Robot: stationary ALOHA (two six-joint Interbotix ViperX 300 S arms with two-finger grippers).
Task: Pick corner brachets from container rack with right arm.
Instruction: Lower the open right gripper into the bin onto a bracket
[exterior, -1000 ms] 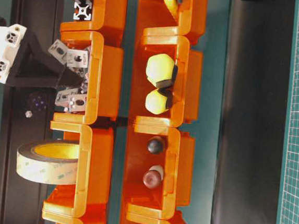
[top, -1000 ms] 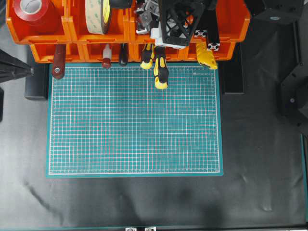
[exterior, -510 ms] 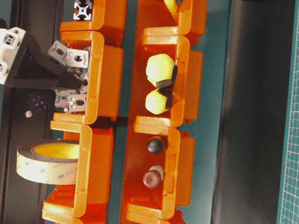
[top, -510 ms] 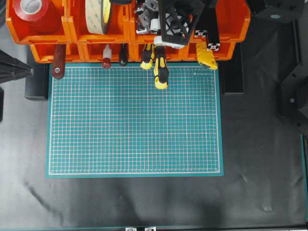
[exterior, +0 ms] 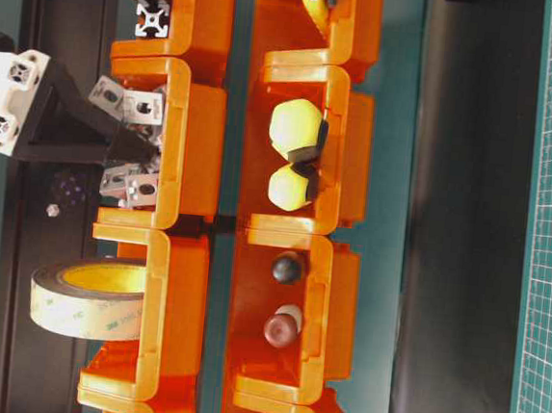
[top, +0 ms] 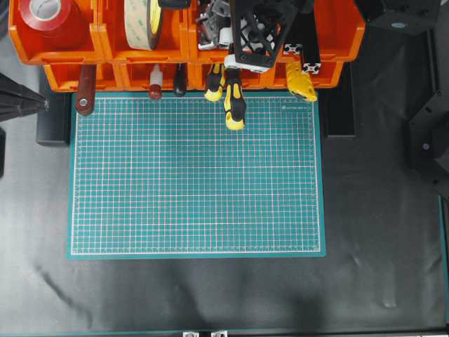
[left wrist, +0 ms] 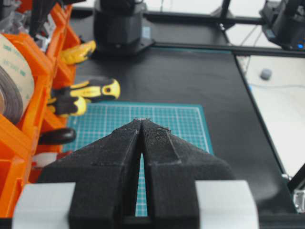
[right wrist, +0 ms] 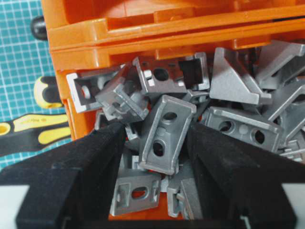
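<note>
Right gripper (right wrist: pixel 155 143) is down in the upper-tier bin of the container rack (top: pixel 105 45), the third bin from the left in the overhead view, at 12 o'clock of the green mat (top: pixel 196 175). Its jaws are open around one corner bracket (right wrist: pixel 164 133), one black finger (right wrist: pixel 95 152) on each flank. That bracket stands tilted on top of the corner brachets pile (right wrist: pixel 238 105).

Left gripper (left wrist: pixel 142 143) has its jaws together and holds nothing, parked off the mat at 9 o'clock.

Doing the step well, my read:
- Once the jaws close, lift straight up out of the bin, slowly. Neighbouring brackets lean on this one and may hook on its holes or ribs.
- Close the grip on the bracket's flat sides, so it sits square. If it tilts during the rise, stop and regrip.
- Don't drag toward the bin's front lip; clear the pile first.

Edges and room:
- The orange front wall is just at 9 o'clock of the fingers in the wrist view, close.
- Black extrusion bars (top: pixel 305 53) sit in the next bin at 3 o'clock, and the tape roll (top: pixel 144 24) in the bin at 9 o'clock.
- Yellow-black screwdriver handles (top: pixel 233 105) stick out of the lower tier onto the mat's top edge, right under the exit path.
- The rest of the mat offers open room for a set-down.
</note>
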